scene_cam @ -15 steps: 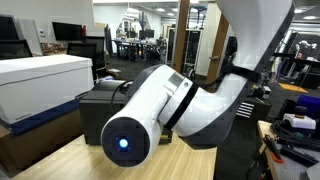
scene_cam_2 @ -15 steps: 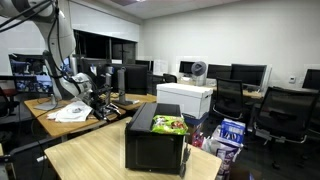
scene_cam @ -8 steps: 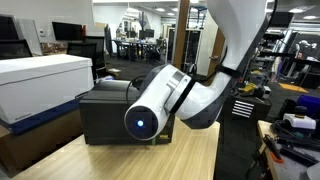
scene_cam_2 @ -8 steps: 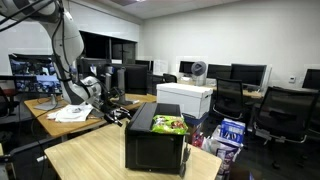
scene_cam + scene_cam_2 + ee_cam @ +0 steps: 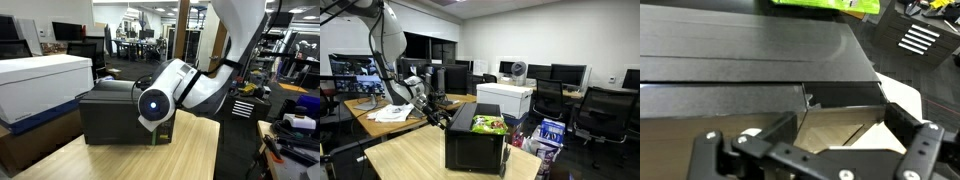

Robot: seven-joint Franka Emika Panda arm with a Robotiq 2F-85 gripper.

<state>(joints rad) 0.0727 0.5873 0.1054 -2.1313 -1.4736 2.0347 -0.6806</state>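
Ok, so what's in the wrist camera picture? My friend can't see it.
The robot's open jaws hang at the bottom edge, beside a black box. A bright green packet lies on the box's far end, and pale wooden table shows past its notched edge.

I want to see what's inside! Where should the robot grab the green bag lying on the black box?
Probably from above. The green bag lies flat on top of the black box, so only its upper side is free. The open fingers could come straight down, straddle its puffy middle across the narrower way, and pinch there.
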